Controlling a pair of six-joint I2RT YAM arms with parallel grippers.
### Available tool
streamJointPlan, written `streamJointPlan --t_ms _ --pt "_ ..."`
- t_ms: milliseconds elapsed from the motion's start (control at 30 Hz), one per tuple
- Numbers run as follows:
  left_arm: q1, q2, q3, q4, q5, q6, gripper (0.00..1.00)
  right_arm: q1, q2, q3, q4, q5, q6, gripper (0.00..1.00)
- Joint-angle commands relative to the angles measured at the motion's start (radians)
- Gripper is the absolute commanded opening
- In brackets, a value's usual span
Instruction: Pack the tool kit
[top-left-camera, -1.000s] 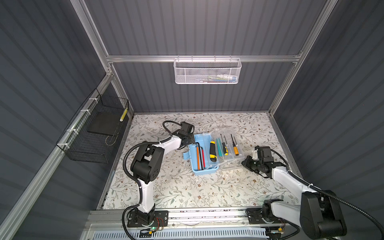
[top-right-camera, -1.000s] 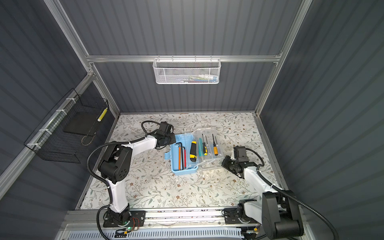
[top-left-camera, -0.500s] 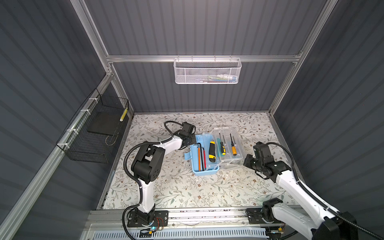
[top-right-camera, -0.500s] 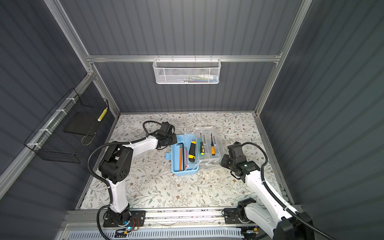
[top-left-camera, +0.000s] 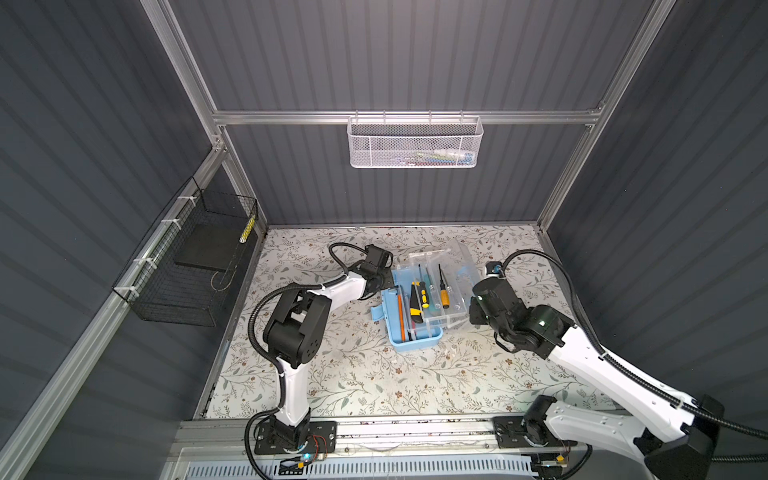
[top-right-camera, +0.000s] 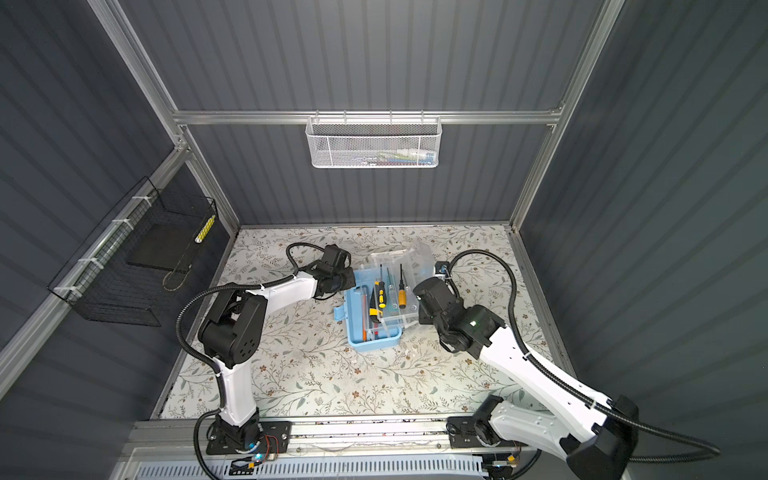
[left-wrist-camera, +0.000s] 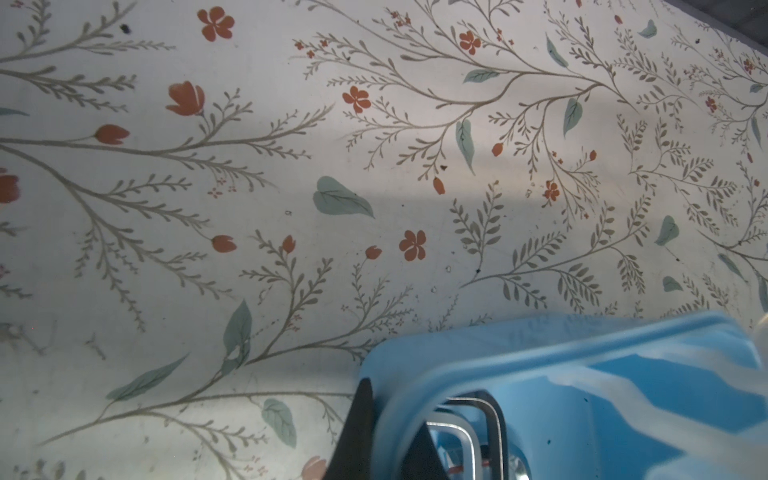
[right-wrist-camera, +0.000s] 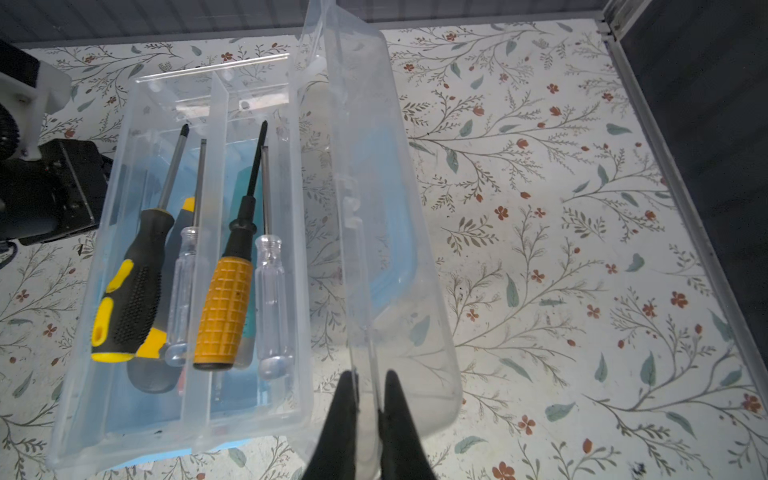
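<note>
The left arm (top-left-camera: 297, 324) is bolted to the near rail (top-left-camera: 415, 428) at 7 o'clock of the flowered tabletop (top-left-camera: 353, 374), and the right arm (top-left-camera: 590, 361) at 5 o'clock. At the tabletop's middle sits one light-blue box (top-left-camera: 415, 343), open, its long side running near to far.

One clear tray (right-wrist-camera: 166, 432) rests over the box's 3 o'clock side. It carries four screwdrivers:
- one yellow-black screwdriver (right-wrist-camera: 129, 291)
- one orange screwdriver (right-wrist-camera: 224, 307)
- two clear-handled screwdrivers (right-wrist-camera: 183, 270)

More tools lie under the tray (blurred by the plastic, so uncounted). In the uncovered strip at 9 o'clock lie hex keys (left-wrist-camera: 492, 415), at least two.

The right hand (right-wrist-camera: 369, 409), at 3 o'clock of the box, is pinched together on the edge of the one clear lid (right-wrist-camera: 374, 187). The lid stands raised between that hand and the tray. The left hand (left-wrist-camera: 392, 405), at 11 o'clock, is clamped on the box's far corner rim, and its wrist partly hides that corner in both top views.

One black basket (top-left-camera: 187, 266) hangs on the wall at 9 o'clock. One white basket (top-left-camera: 413, 145) hangs on the far wall at 12 o'clock, its small contents too dim to name.
</note>
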Motion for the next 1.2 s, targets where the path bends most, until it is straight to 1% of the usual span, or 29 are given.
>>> streamJointPlan --t_ms 0,300,333,367,400,433,467,567,633,767,867,900,933,967,1067,1167 --pt "-0.031 0.000 0.015 0.062 0.108 -0.002 0.00 0.069 0.054 0.070 0.108 0.014 0.013 0.00" --pt "-0.030 -0.002 0.031 0.049 0.094 -0.001 0.00 0.170 0.133 0.141 0.113 0.000 0.023 0.00" --pt "-0.030 -0.003 0.032 0.049 0.093 -0.001 0.00 0.179 0.136 0.145 0.115 -0.005 0.023 0.02" --pt "-0.030 -0.003 0.034 0.049 0.093 -0.001 0.00 0.188 0.140 0.149 0.120 -0.010 0.023 0.05" --pt "-0.030 -0.001 0.036 0.049 0.090 -0.003 0.00 0.195 0.141 0.152 0.126 -0.020 0.022 0.13" --pt "-0.030 -0.001 0.038 0.048 0.087 -0.003 0.00 0.203 0.142 0.152 0.138 -0.037 0.020 0.24" --pt "-0.030 0.000 0.039 0.048 0.084 -0.005 0.00 0.205 0.141 0.150 0.152 -0.056 0.020 0.31" --pt "-0.030 -0.003 0.037 0.048 0.067 -0.019 0.00 0.209 0.128 0.133 0.215 -0.139 0.008 0.43" --pt "-0.028 -0.002 0.037 0.044 0.053 -0.025 0.00 0.210 0.114 0.129 0.249 -0.193 0.001 0.48" --pt "-0.022 -0.006 0.036 0.035 0.034 -0.037 0.00 0.210 0.083 0.134 0.283 -0.277 -0.016 0.52" --pt "-0.013 -0.008 0.030 0.034 0.030 -0.045 0.00 0.211 0.054 0.143 0.284 -0.302 -0.038 0.53" --pt "-0.011 -0.007 0.032 0.032 0.031 -0.044 0.00 0.209 0.039 0.150 0.261 -0.256 -0.042 0.53" --pt "-0.007 -0.007 0.034 0.029 0.035 -0.045 0.00 0.204 0.007 0.156 0.225 -0.194 -0.038 0.53" --pt "-0.006 -0.007 0.032 0.030 0.038 -0.044 0.00 0.181 -0.018 0.167 0.187 -0.173 -0.051 0.53" --pt "-0.004 -0.008 0.029 0.030 0.033 -0.039 0.00 0.079 -0.054 0.198 0.063 -0.140 -0.021 0.53" --pt "-0.004 -0.005 0.035 0.029 0.033 -0.039 0.00 -0.018 -0.118 0.140 0.046 -0.142 0.017 0.54"
